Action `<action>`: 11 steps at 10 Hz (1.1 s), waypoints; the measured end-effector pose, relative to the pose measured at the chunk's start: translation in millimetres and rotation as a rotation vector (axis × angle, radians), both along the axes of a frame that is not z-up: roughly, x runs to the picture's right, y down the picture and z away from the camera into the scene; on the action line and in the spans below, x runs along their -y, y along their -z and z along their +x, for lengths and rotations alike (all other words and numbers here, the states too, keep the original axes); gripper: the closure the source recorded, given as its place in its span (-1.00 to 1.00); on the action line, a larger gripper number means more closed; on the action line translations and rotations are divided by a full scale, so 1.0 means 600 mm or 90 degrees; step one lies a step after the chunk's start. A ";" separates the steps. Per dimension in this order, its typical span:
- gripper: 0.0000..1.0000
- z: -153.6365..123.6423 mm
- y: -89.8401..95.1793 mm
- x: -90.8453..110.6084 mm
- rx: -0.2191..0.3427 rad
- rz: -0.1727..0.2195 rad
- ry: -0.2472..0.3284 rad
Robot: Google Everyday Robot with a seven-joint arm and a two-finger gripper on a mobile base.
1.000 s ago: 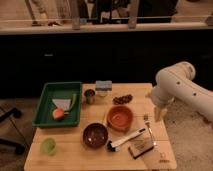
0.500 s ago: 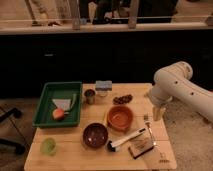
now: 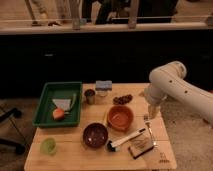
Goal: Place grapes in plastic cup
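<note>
Near left on the pale wooden counter (image 3: 75, 156), small translucent light-green plastic cup (image 3: 48, 145), well apart from small bunch of dark brownish-purple grapes (image 3: 122, 99) lying just beyond the round orange bowl (image 3: 120, 118); farther right, the claw (image 3: 151, 112) hanging over the counter's right edge, open or closed impossible to tell.

Gripper (image 3: 151, 113) hangs above the table (image 3: 75, 159), right side. Grapes (image 3: 122, 99) lie near its left; plastic cup (image 3: 48, 145) apparently far left.
</note>
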State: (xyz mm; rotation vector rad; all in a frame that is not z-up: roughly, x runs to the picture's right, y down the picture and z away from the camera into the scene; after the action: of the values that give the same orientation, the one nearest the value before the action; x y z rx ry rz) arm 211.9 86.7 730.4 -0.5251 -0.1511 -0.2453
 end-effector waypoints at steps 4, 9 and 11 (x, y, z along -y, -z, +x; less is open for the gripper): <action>-0.60 -0.005 -0.023 0.009 0.016 0.005 -0.001; -0.60 -0.021 -0.063 0.021 0.043 0.013 -0.006; -0.60 -0.014 -0.068 0.022 0.046 0.017 -0.010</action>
State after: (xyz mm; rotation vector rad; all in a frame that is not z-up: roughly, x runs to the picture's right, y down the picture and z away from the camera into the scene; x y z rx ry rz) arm 203.3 73.6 771.3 -0.4884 -0.2225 -0.2511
